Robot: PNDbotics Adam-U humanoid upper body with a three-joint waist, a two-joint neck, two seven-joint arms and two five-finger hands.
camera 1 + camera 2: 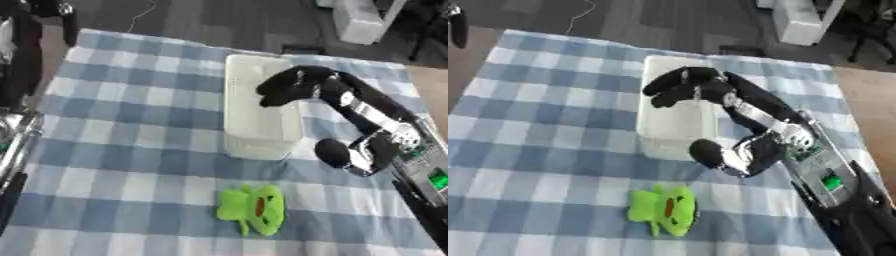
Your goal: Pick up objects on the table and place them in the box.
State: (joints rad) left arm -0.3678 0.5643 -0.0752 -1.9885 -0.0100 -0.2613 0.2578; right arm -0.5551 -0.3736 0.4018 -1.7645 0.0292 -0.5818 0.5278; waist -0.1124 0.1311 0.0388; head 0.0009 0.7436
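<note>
Right hand over the box, green toy waiting on the cloth.

The right hand (289, 87) hangs above the white box (249, 125) with its fingers curled loosely and nothing visible in them, so this looks like the reach before a grasp. The green toy (254, 209) lies on the checked tablecloth (114, 150) just in front of the box; next the arm must swing back and down to it. Nothing blocks the way.

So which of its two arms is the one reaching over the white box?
The right arm: its black right hand hangs above the white box. The left arm only shows at the left edge, away from the box and the green toy.
</note>
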